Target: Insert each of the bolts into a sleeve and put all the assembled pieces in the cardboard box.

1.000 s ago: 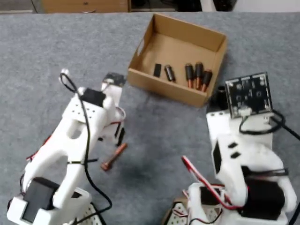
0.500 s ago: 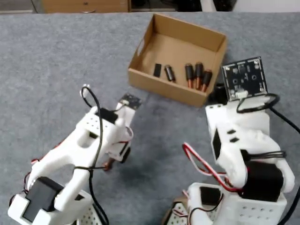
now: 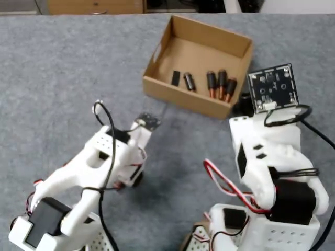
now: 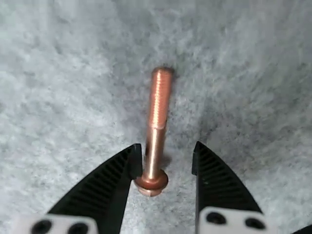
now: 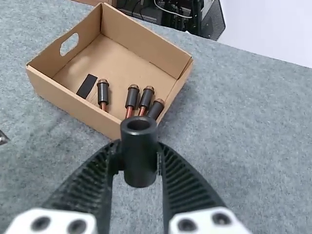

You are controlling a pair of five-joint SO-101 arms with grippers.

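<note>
Since a second ago the left arm (image 3: pixel 102 159) has drawn back from the open brown cardboard box (image 3: pixel 180 99) and come down over the copper-coloured metal bolt (image 4: pixel 157 117), which then lay uncovered beside it on the grey felt-like table cover (image 3: pixel 63 63). The right arm (image 3: pixel 272 157) tipped its wrist up a little and has held there.

The bolt lies flat on the cover, well clear of the box's front wall, out from the corner on the side with the handle cut-out. The left gripper (image 4: pixel 166 148) is spread open astride the bolt's head end: one black ridged finger sits just against the shank, the other stands apart from it.

The right gripper (image 5: pixel 139 157) is clamped on a black cylindrical sleeve (image 5: pixel 139 141), held upright with its open bore showing, just outside the box's front wall near the other corner.

Inside the box, along the front wall, lie four assembled pieces (image 3: pixel 211 83), each a copper bolt in a black sleeve. Three sit close together and one is a little apart, next to a flat black rectangular piece (image 3: pixel 176 78).
</note>
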